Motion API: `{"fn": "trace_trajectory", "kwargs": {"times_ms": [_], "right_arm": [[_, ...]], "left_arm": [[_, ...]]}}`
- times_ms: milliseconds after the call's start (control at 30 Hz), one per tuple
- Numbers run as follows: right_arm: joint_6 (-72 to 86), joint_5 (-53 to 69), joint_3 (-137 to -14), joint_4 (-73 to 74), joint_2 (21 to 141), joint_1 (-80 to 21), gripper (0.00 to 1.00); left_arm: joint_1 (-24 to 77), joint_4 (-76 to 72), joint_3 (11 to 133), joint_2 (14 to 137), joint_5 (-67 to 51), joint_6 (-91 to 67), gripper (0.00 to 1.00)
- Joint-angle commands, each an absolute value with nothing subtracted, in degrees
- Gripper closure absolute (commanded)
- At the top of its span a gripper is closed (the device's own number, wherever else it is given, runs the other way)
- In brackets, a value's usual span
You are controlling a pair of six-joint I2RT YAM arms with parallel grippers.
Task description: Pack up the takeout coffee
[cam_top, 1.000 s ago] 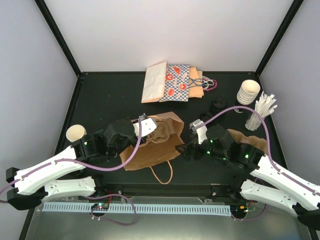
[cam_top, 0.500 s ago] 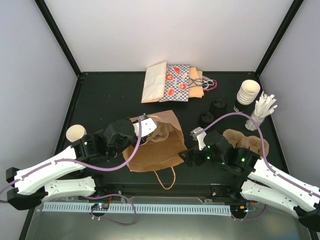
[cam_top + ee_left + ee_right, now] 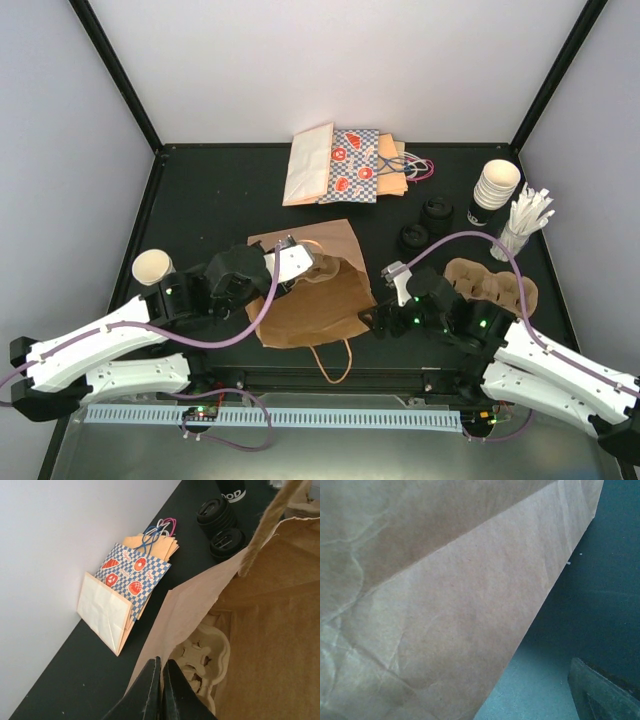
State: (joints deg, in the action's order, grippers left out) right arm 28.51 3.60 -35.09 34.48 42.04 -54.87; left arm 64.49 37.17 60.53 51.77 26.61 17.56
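No capped takeout coffee shows in any view. It may sit hidden inside the brown paper bag (image 3: 320,305), but I cannot tell. The only cups in view are an uncapped cream cup (image 3: 150,266) at the table's left edge and a stack of cups (image 3: 497,183) at the far right, with two stacks of black lids (image 3: 437,210) just beside that stack. Inside the bag's mouth the left wrist view shows a moulded pulp carrier (image 3: 202,652), and a second carrier (image 3: 490,285) lies on the table to the bag's right. The left gripper (image 3: 161,672) is clenched on the bag's upper lip and holds the mouth open. The right gripper (image 3: 383,305) stands released and wide just beside the bag's right side, grasping nothing; its camera sees brown paper and the dark tabletop. The likely trouble is that one pinch on thin paper may slip or tear, so the mouth would sag over the carrier. The wide right fingers could also shove the bag sideways, and a capped cup lowered into a slack bag could tip. White letters "OOD" show on the dark cup band (image 3: 231,487), with the word's start cut off. Among the flat bags (image 3: 345,165) by the back wall, one is printed in blue check with red motifs, its script too small to read.
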Motion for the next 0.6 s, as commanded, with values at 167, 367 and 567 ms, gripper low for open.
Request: {"fn": "trace_trajectory", "kwargs": {"times_ms": [167, 367, 567], "right_arm": [[29.9, 4.7, -33.8, 32.5, 39.9, -54.8, 0.06], [29.1, 4.3, -36.0, 33.1, 40.6, -54.8, 0.05], [28.8, 3.4, -39.8, 34.7, 40.3, -54.8, 0.03]], "left_arm": [[65.2, 34.2, 59.8, 49.5, 24.4, 15.1, 0.96], [65.3, 34.1, 60.2, 49.4, 24.3, 14.8, 0.97], [65.3, 35.0, 60.9, 49.5, 24.8, 14.1, 0.96]]}}
